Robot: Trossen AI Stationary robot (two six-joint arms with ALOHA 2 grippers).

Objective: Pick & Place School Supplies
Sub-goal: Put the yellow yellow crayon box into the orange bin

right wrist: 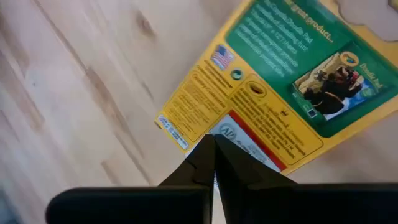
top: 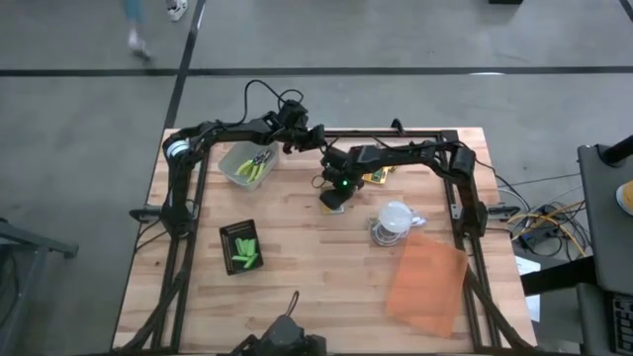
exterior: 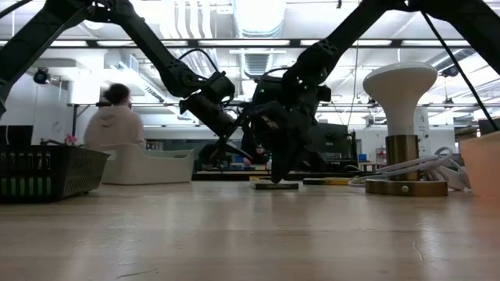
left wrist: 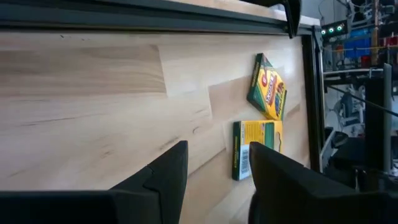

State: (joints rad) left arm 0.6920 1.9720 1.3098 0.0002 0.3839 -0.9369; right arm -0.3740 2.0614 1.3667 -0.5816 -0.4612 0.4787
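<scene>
A flat yellow box with a green label (right wrist: 280, 81) lies on the table near its middle (top: 334, 203), under my shut right gripper (right wrist: 213, 149). Two more such boxes (left wrist: 267, 87) (left wrist: 256, 148) lie flat by the far rail. My left gripper (left wrist: 217, 180) hangs open in the air near the far edge (top: 307, 136), its fingers empty, with those two boxes ahead of it. Green sticks (top: 245, 252) lie in the black tray (top: 237, 227). Plier-like tools (top: 259, 161) lie in a translucent bin (top: 235, 170). My right gripper has its shut fingertips (right wrist: 199, 158) on the box's printed upper face, at the yellow and red end (right wrist: 239, 134). The fingers slant down from above. The box lies flat on the table (exterior: 273, 186).
A white mushroom-shaped stand with a coiled cord (top: 394, 222) sits right of the box, and the orange sheet (top: 427, 282) lies at the near right. A black frame rail (left wrist: 155, 18) runs along the far edge. A person (exterior: 113, 125) sits in the room behind.
</scene>
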